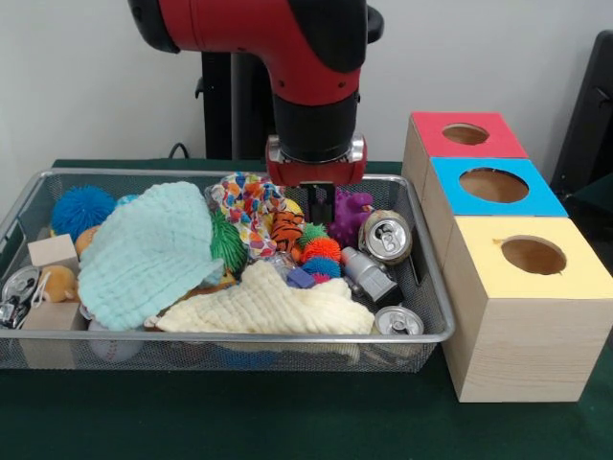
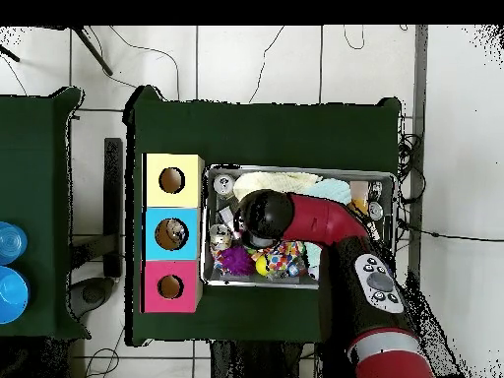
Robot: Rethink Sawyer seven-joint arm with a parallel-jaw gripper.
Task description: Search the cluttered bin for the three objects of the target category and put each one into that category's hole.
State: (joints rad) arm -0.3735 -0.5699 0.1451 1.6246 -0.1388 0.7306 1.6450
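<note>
My gripper (image 1: pixel 317 204) hangs low over the back right part of the wire bin (image 1: pixel 239 337), just behind a striped tiger toy (image 1: pixel 285 230) and left of a purple toy (image 1: pixel 351 215). Its tips sink behind the clutter. Two silver cans lie at the bin's right: one tilted (image 1: pixel 385 236), one at the front corner (image 1: pixel 397 321). Orange (image 1: pixel 322 249), green (image 1: pixel 311 233) and blue (image 1: pixel 322 266) spiky balls sit in the middle. Three wooden boxes stand beside the bin, with holes in red (image 1: pixel 465 134), blue (image 1: pixel 493 184) and yellow (image 1: pixel 533 256) tops. From overhead the arm (image 2: pixel 266 219) covers the gripper.
A teal cloth (image 1: pixel 148 254) and a pale yellow cloth (image 1: pixel 268 307) cover much of the bin. A big blue spiky ball (image 1: pixel 81 209), wooden blocks (image 1: pixel 53 251), a third can (image 1: pixel 19 283) and a grey bottle (image 1: pixel 369 274) lie around them. Blue cups (image 2: pixel 8 266) stand far left overhead.
</note>
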